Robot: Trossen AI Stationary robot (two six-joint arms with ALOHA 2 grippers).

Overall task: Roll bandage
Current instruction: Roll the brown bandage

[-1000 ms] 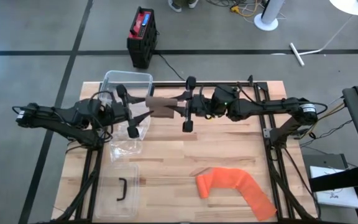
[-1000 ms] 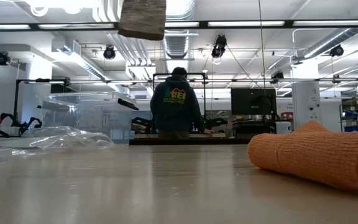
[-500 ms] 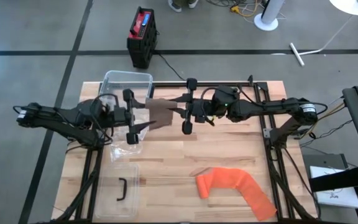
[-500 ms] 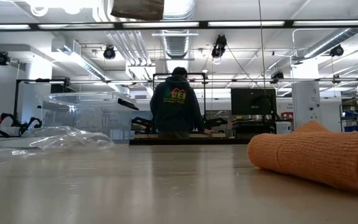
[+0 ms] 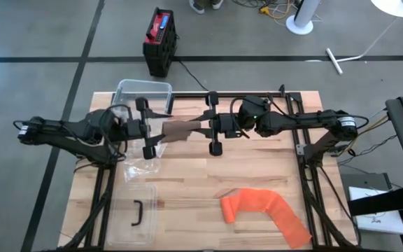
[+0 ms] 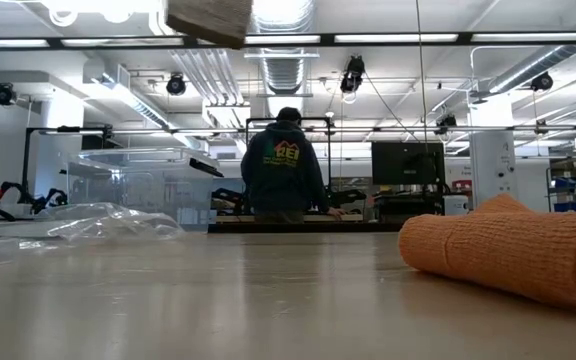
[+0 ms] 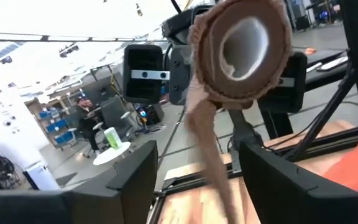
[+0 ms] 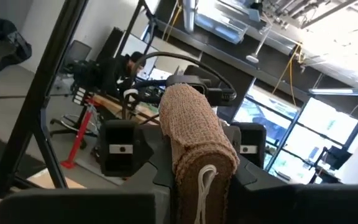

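A brown bandage roll [image 5: 182, 129] hangs high over the table's far middle, between my two grippers. My right gripper [image 5: 200, 128] comes from the right and is shut on it. My left gripper [image 5: 162, 131] faces it from the left, open. In the left wrist view the roll's end [image 7: 241, 45] shows a white hollow core, and a loose tail [image 7: 209, 155] drops between my left fingers [image 7: 277, 180]; I cannot tell whether they touch it. Only the roll's underside [image 6: 208, 18] shows in the low view. My right gripper pinches the roll's right-hand end [image 8: 202, 163] between its two fingers, one on each side. The fingers come level from the table's right and lie along the roll. The roll sticks out toward my left gripper, lifted clear of the table, its tail hanging slack.
An orange bandage [image 5: 261, 208] lies partly unrolled at the near right of the table. A clear bin [image 5: 144, 94] stands at the far left, a crumpled plastic bag [image 5: 142, 164] and a clear lid [image 5: 137, 213] nearer. A person [image 6: 284, 170] stands beyond the table.
Both grippers have rolled about their own pointing lines while staying in place. The roll has turned with my right gripper, and its underside in the low view now tilts and sits a little farther left.
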